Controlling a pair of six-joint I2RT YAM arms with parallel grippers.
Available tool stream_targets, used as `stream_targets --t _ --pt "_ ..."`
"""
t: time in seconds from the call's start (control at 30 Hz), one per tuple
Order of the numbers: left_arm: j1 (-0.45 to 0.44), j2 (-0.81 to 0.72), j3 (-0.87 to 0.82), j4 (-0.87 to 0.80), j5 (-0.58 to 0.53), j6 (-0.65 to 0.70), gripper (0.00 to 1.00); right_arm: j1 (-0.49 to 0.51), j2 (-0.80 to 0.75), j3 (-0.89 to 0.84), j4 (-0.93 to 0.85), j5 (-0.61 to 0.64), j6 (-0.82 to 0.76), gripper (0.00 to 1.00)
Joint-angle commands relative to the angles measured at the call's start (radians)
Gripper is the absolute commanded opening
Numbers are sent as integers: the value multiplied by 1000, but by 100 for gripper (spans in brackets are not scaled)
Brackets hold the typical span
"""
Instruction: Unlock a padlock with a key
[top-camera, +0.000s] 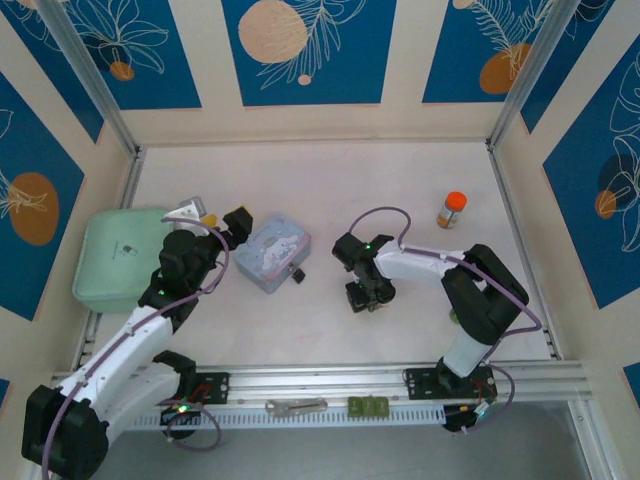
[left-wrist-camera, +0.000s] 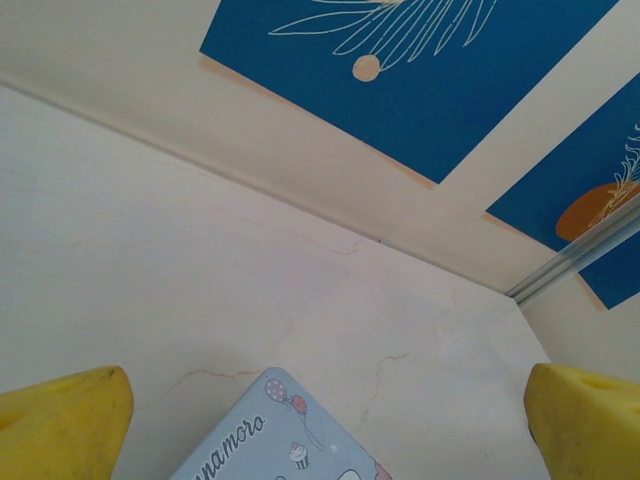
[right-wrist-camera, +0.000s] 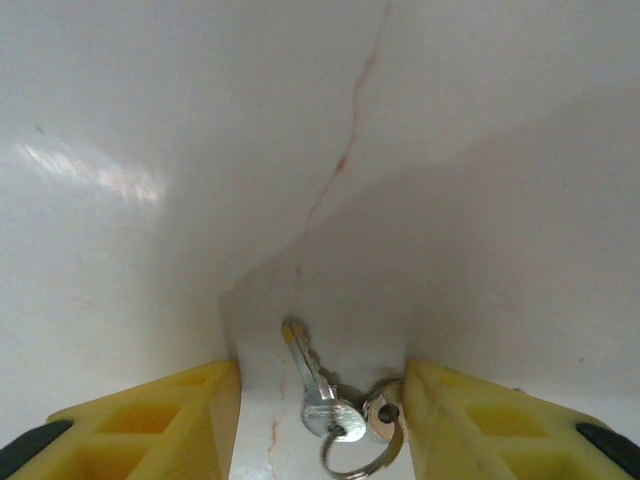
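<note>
Your right hand (right-wrist-camera: 320, 400) stands over the surface (right-wrist-camera: 150, 150) to the right of the light-blue tin (top-camera: 272, 252). Its yellow fingers (right-wrist-camera: 150, 420) are spread apart on either side of the key (right-wrist-camera: 308, 375), which lies flat between them on a ring (right-wrist-camera: 352, 465) with a second key (right-wrist-camera: 384, 412). The padlock (top-camera: 296, 273) sits at the tin's right-hand edge; whether it hangs from the tin cannot be told. Your left hand (left-wrist-camera: 325, 415) hovers at the tin's left side, fingers wide and holding nothing. The risk from here is that the key is thin and flat against the surface. Closing fingers may ride over it, or catch the ring or the second key instead, leaving the blade dangling and useless for the keyhole. The small padlock may also swing away when pressed. On the tin's lid, only the letters "namoro" can be read.
</note>
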Motion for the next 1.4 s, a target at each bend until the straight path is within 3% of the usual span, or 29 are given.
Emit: stream_targets --t 0.0,0.17,0.5,0.8,1.0,1.27,1.37 --pt "-8 0 -13 22 -8 -16 100 29 -19 -24 -45 -33 65 45" --pt "-8 11 -3 30 4 -20 100 56 -8 -33 -67 -20 100 41" --pt "-8 13 -10 44 15 -48 100 58 21 -42 -45 -22 107 0" --pt "-8 0 -21 37 22 -53 100 -40 -65 13 65 -109 116 0" --pt "-20 45 -28 75 117 -103 99 -159 -160 13 217 -243 127 0" --pt "-181 249 -20 273 216 -222 92 -329 -267 -103 533 -556 223 0" --pt "-238 363 -8 395 269 -272 82 -359 -270 -128 609 -645 265 0"
